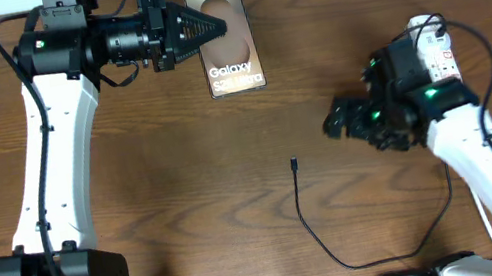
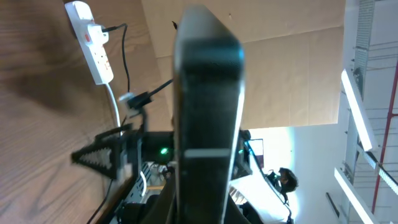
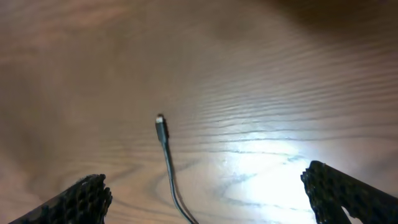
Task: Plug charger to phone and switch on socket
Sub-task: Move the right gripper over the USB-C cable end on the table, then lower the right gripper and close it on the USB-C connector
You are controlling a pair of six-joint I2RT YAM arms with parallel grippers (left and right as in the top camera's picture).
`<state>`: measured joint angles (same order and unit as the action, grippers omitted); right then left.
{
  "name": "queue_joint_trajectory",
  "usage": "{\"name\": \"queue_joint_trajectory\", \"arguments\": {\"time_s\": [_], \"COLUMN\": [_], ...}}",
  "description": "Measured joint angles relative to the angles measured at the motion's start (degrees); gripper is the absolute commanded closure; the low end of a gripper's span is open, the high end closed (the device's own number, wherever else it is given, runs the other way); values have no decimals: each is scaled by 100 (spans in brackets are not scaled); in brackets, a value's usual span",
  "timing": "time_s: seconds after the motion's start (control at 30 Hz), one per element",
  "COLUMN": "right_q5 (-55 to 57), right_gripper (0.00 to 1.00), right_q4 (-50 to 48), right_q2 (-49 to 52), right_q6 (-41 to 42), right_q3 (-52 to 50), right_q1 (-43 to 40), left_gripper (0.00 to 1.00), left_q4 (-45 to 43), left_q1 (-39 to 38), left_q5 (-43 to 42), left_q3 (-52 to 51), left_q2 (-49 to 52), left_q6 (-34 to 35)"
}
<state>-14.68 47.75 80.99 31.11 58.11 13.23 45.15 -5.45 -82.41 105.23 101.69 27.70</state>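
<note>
Grabbing the charger (image 1: 299, 200) near its tiny tip looks like the job now, b/c it isn't in the phone (image 1: 236, 69) yet. The tip lies on the table (image 1: 184, 189), on the near side of the phone & a bit to its right, well apart from it. The right gripper (image 1: 336, 120) is farther right of the phone, wide open w/ nothing in it, pointing at the tip. To do it well: go low, get the cable in the middle btw the two fingers (image 3: 74, 202), and pinch just behind the tip so the end sticks out straight.

The left gripper (image 1: 219, 29) looks squeezed tight on the phone's left edge. Can't tell if the phone rests flat or is lifted a bit. The socket (image 1: 435, 49) is far right of the phone, partly under the right arm.

The right wrist cam shows the charger tip up close; overhead it's only a dot. The left wrist cam shows the phone edge-on & the whole socket w/ its red mark.
</note>
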Motion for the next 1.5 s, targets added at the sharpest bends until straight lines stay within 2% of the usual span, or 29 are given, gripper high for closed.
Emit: {"name": "queue_joint_trajectory", "arguments": {"time_s": [0.07, 0.17, 0.2, 0.27, 0.47, 0.7, 0.93, 1.2, 1.5], "right_q5": [-33, 4, 52, 190, 579, 702, 778, 1217, 1659], "right_gripper": [17, 26, 32, 39, 38, 39, 40, 53, 58], "right_q4": [-275, -575, -625, -686, -935, -981, -1001, -1106, -1425], "right_q2": [0, 0, 2, 22, 374, 1049, 1191, 1191, 1191], "right_q6": [-2, 131, 203, 376, 776, 999, 1126, 1502, 1790], "right_q3": [-186, -409, -457, -529, -570, -570, -568, -568, -566], "right_q1": [199, 529, 629, 813, 1340, 1685, 1812, 2210, 2354], "left_gripper": [93, 93, 93, 93, 93, 93, 93, 93, 93], "left_q4": [0, 0, 0, 0, 13, 459, 826, 1115, 1191], "left_q1": [0, 0, 0, 0, 0, 0, 0, 0, 0], "left_q5": [33, 186, 234, 319, 533, 831, 1757, 2798, 3141], "left_q3": [0, 0, 0, 0, 0, 0, 0, 0, 0], "left_q2": [0, 0, 0, 0, 2, 2, 2, 2, 11], "left_q6": [22, 61, 63, 66, 61, -131, -269, -337, -433]}}
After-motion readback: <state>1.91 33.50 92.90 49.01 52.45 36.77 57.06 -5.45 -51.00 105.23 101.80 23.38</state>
